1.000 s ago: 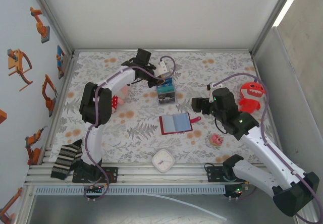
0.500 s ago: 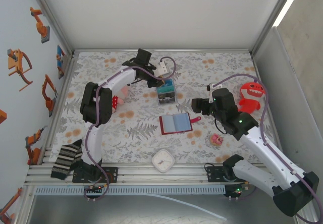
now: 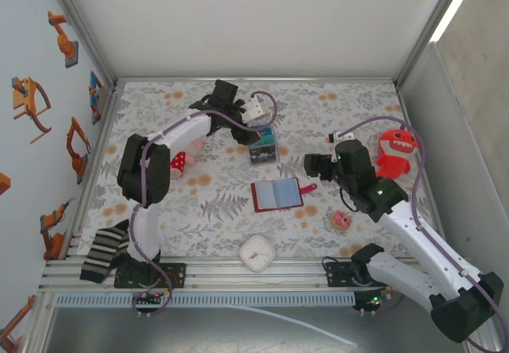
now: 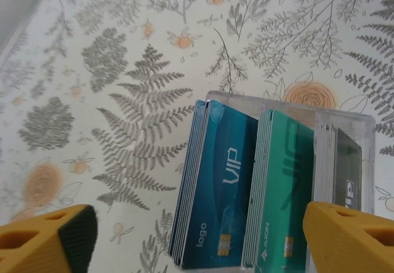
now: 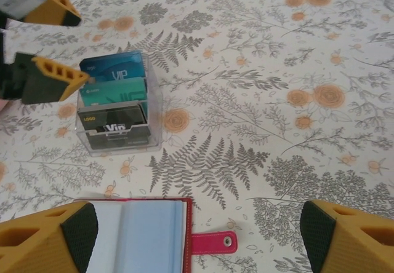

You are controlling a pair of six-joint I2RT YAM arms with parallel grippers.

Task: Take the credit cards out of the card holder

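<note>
While the card holder (image 3: 277, 194) lies spread open and flat on the leaf-patterned table (image 3: 342, 114), its blue-grey pockets face up and its red snap tab (image 5: 215, 242) sticks out on the right. No card can be seen in those pockets.

Just beyond the card holder, toward the far wall, stands a clear box (image 3: 262, 145) packed with credit cards (image 4: 221, 187) on edge (a blue stack marked VIP, a teal stack, then a dark one). The left gripper (image 3: 256, 120) hangs over that box with its yellow fingers (image 5: 52, 79) spread wide and nothing between them; neither tip touches the cards below. The right gripper (image 5: 197, 236) hovers just right of the card holder, near the tab, its jaws also wide apart and empty.

Well apart to the right of the card holder stands a red monster toy (image 3: 394, 150). A small pink toy (image 3: 342, 220) lies near the holder's right front corner, and a white clock (image 3: 257, 252) lies in front of it.
</note>
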